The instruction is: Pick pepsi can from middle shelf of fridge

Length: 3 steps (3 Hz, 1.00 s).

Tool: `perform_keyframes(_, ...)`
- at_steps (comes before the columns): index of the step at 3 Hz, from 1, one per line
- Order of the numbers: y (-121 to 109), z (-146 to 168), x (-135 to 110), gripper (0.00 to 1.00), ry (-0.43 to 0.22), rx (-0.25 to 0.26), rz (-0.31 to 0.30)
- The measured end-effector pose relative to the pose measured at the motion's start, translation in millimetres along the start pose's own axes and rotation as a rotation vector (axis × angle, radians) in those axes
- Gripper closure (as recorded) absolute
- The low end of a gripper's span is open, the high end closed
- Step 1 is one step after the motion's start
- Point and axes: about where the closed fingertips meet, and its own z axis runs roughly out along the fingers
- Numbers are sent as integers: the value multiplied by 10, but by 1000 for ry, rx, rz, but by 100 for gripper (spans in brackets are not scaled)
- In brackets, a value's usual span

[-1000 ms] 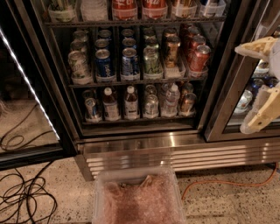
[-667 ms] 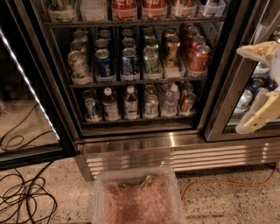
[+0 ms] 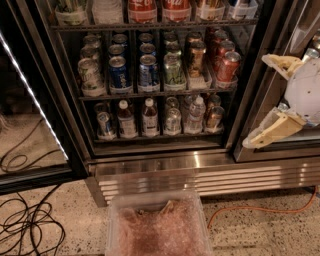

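A: Where is the gripper [image 3: 257,101]?

B: At the right edge, in front of the fridge's [image 3: 200,176] black door post. Its white body is partly cut off by the frame. The two tan fingers [image 3: 278,130] are spread wide apart, one high and one low. They hold nothing and touch no can.

A: And the pepsi can [image 3: 149,73]?

B: It stands upright at the front of the middle shelf [image 3: 155,94], third lane from the left, well apart from the gripper. A darker blue can [image 3: 120,73] is just beside it on the left and a green-silver can [image 3: 174,70] on the right.

A: How many cans are there?

B: Six lanes, so six cans in the front row: a pale one, the dark blue, the pepsi, the green-silver, a brownish one and a red can [image 3: 227,66]. Each lane has more cans behind, but they hide one another, so I cannot give a total.

A: What about the other shelves?

B: Below, I count six small bottles [image 3: 149,118] and cans in the front row; their labels are too small to read. Above, two red cola bottles [image 3: 143,9] show only their lower parts, cut off by the top edge along with their neighbours.

A: And the floor?

B: One clear plastic bin [image 3: 114,220] sits before the ribbed steel base, its pinkish contents blurred. Black cables [image 3: 25,220] are tangled at the left, and one orange cable [image 3: 260,210] lies at the right.
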Motion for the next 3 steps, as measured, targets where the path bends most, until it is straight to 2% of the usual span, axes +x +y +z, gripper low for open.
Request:
perform_keyframes(1, -2, -1, -9, 0, -3, 3, 1)
perform_keyframes(2, 22, 116, 2, 0, -78, 20, 51)
perform_keyframes(3, 69, 325, 71, 0, -212, 68, 113)
